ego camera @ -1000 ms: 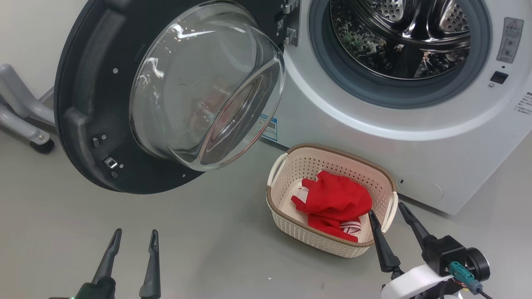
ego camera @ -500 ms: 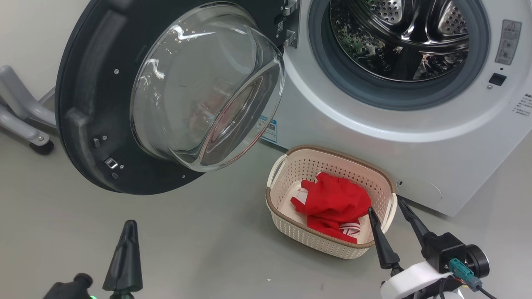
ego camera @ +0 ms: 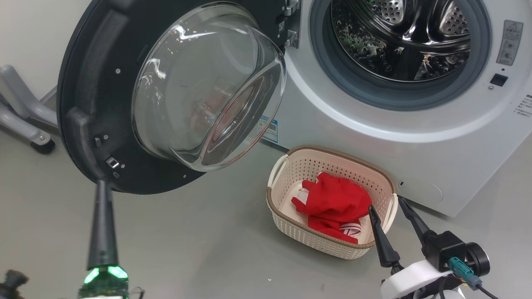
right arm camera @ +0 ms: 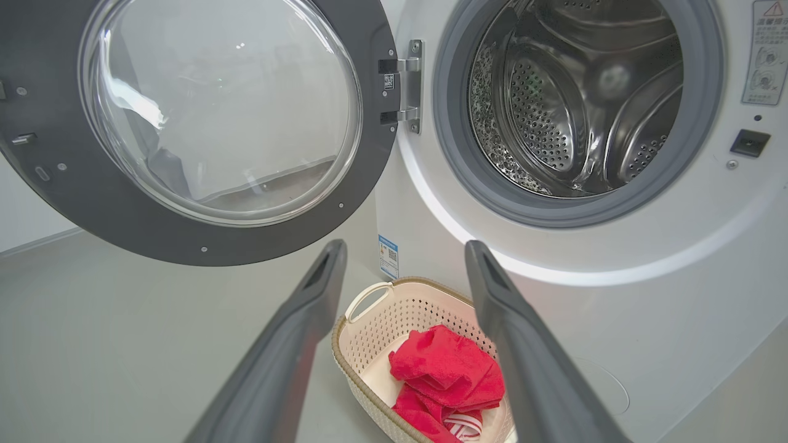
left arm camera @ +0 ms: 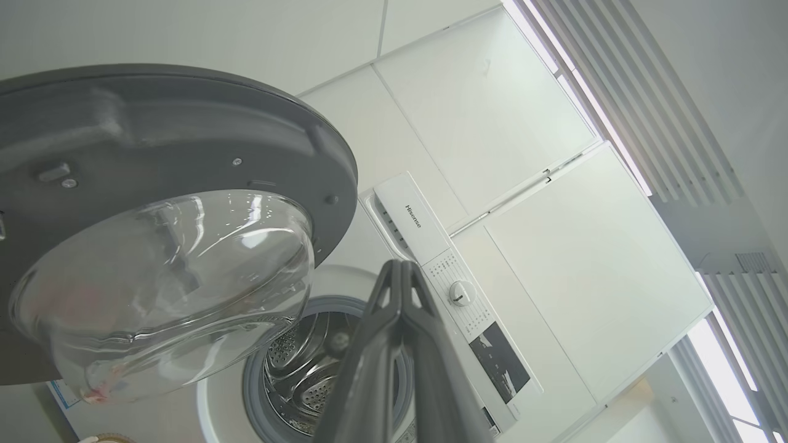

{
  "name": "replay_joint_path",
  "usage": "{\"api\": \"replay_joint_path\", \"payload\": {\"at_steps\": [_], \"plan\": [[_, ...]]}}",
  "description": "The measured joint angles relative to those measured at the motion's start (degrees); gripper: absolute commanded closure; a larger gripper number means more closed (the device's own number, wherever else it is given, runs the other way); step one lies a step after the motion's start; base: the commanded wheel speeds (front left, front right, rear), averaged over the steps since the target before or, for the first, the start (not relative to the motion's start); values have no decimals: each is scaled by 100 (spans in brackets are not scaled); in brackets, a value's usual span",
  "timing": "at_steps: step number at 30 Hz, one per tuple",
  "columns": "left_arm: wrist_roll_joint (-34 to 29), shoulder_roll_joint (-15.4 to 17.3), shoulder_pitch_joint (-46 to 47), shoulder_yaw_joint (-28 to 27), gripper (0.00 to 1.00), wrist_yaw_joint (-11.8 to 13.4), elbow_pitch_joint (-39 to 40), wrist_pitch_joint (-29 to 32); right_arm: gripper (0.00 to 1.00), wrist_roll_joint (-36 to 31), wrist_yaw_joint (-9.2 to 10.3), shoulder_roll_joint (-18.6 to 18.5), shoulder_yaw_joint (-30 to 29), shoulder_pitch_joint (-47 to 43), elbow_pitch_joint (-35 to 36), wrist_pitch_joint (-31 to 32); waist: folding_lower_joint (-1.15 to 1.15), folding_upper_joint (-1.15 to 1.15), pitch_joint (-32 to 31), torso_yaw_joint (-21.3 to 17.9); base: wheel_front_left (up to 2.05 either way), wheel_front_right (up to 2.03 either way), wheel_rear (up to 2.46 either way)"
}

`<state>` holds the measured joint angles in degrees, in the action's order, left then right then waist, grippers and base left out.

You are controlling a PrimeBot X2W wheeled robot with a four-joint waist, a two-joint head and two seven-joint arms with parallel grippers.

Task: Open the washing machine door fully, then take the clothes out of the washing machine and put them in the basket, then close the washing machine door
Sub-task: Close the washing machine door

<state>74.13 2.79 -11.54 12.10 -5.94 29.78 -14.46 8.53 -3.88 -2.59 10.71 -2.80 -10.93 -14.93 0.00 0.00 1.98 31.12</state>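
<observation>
With clothes (ego camera: 332, 201) in the basket (ego camera: 307, 241), the left jaws, shut near the lower edge of the door (ego camera: 83, 83), may slip off its rim mid-push, while the right jaws gape empty.

The washing machine (ego camera: 374, 141) is white, with a grey rubber ring (ego camera: 399, 95), a steel drum (ego camera: 399, 37) dotted with holes and a blue sticker (ego camera: 269, 129). The washing machine door (ego camera: 83, 95) is glossy black around clear glass. The basket (ego camera: 311, 238) is cream and perforated, with a brown woven-look rim and white handles. The clothes (ego camera: 336, 199) are bright red with white stripes. The floor (ego camera: 199, 249) is grey. The left tool (ego camera: 102, 187) is dark, with green light glowing at its base.
</observation>
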Motion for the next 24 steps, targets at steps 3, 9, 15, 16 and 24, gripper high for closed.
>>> {"api": "replay_joint_path", "payload": {"at_steps": [3,9,15,16,24], "plan": [[815,-1,30,-480,100,-44,371,-21,0,-12,0,1,-5,0,1,0,0,0,0,4,0,0,0],[1705,-15,662,-1875,100,-92,9,-31,0,-35,0,2,23,0,1,0,0,0,17,0,0,0,0],[1982,358,1095,-2535,100,-92,-427,-23,0,-59,-8,-2,34,2,1,0,0,0,23,-14,0,0,0],[2097,481,1196,-2661,100,-92,-535,3,0,-60,-9,-3,37,3,1,0,0,0,25,-17,0,0,0],[2551,1419,1823,-3160,100,231,-1929,538,0,-112,-11,-70,77,3,-2,0,0,0,60,-63,0,0,0]]}}
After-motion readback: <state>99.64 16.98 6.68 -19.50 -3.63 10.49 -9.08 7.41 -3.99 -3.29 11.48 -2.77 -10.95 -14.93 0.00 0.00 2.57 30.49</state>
